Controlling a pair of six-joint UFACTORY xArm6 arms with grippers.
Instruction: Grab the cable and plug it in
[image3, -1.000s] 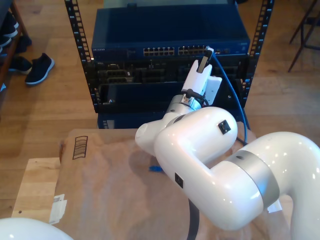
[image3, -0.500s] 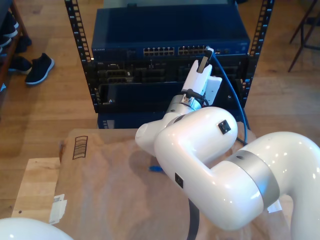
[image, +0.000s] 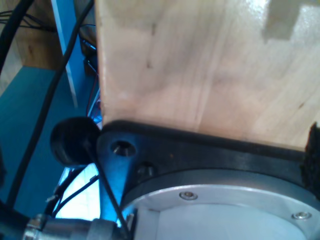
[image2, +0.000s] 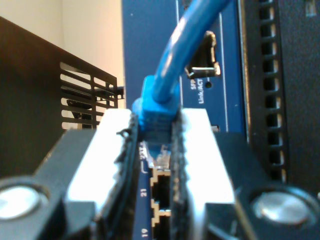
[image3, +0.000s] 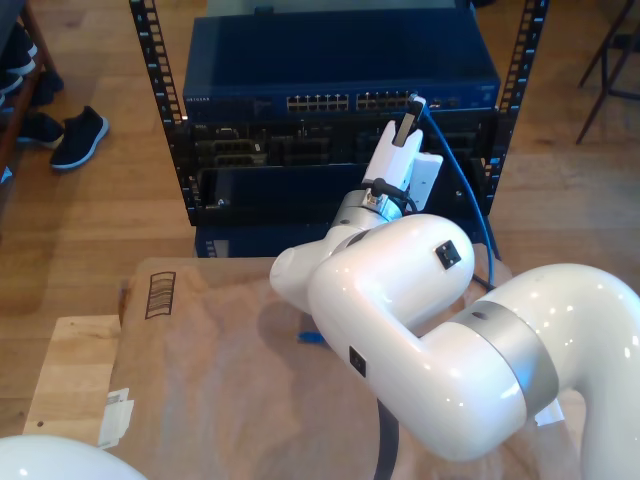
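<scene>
The blue cable (image3: 468, 190) hangs from the network switch (image3: 340, 70) in the rack and drops down the exterior view's right side. My second gripper (image3: 411, 112) reaches up to the switch's port row, shut on the cable's plug. In the second wrist view the white fingers (image2: 200, 145) of my second gripper (image2: 156, 150) clamp the blue plug (image2: 156, 122). Its translucent tip sits at the mouth of a port by label 23. How deep it sits I cannot tell. The cable (image2: 182, 45) arches away above the plug.
The second arm's large white links (image3: 400, 300) cover the table's middle in the exterior view. Brown paper (image3: 200, 360) lies on the wooden table. Black rack rails (image3: 155, 70) flank the switch. Dark shoes (image3: 75, 135) rest on the floor at the exterior view's left. A wooden board (image: 200, 65) and black cables (image: 45, 115) appear in the first wrist view.
</scene>
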